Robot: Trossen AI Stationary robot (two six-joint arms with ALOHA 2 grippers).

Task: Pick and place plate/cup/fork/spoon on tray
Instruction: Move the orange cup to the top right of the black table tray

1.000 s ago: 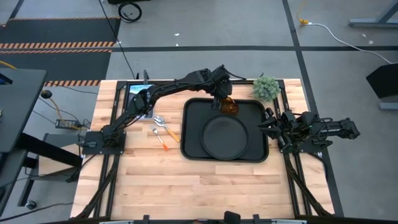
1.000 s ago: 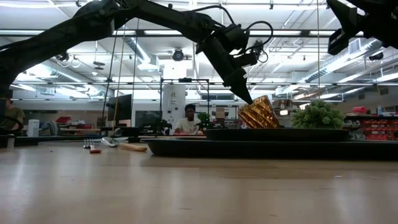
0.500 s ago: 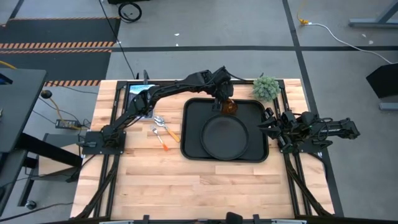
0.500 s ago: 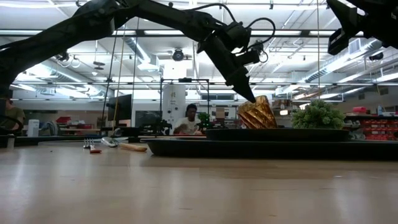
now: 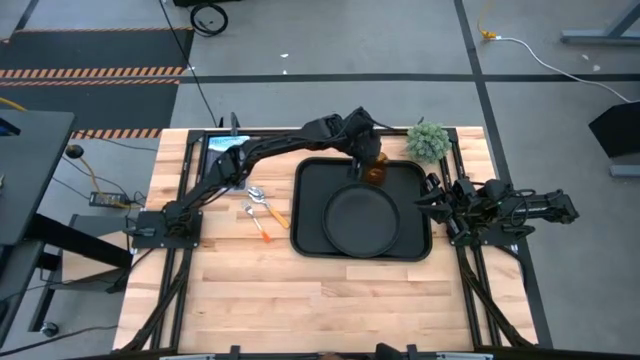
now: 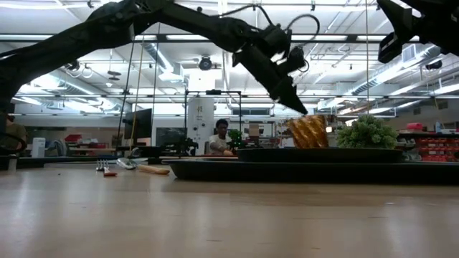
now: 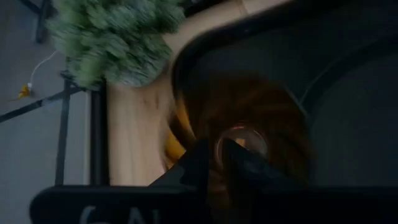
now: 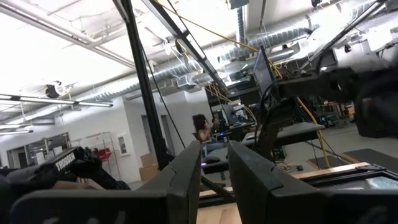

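Note:
The amber cup stands upright in the far right corner of the black tray; its foot is hidden behind the plate's rim in the low view. My left gripper reaches down to its top, shut on it. The round black plate lies flat in the tray. The spoon and the fork lie flat on the wood left of the tray. My right gripper waits at the table's right edge, with a narrow gap between its fingers. My left gripper holds the cup by its top rim, on the side toward the table's left. The fingers slant down from the left and far side. Whether one finger is inside the cup, the blurred wrist view does not show. The cup stands upright.
A small green plant stands on the table just past the tray's far right corner, close to the cup. A flat blue-faced device lies at the far left. A person sits in the room beyond the table.
My left gripper has gone a little toward the table's right edge and tipped up, nearer to level, taking the cup along. The cup, tilted a second ago, now stands upright and sits a little further right in the tray's far corner.

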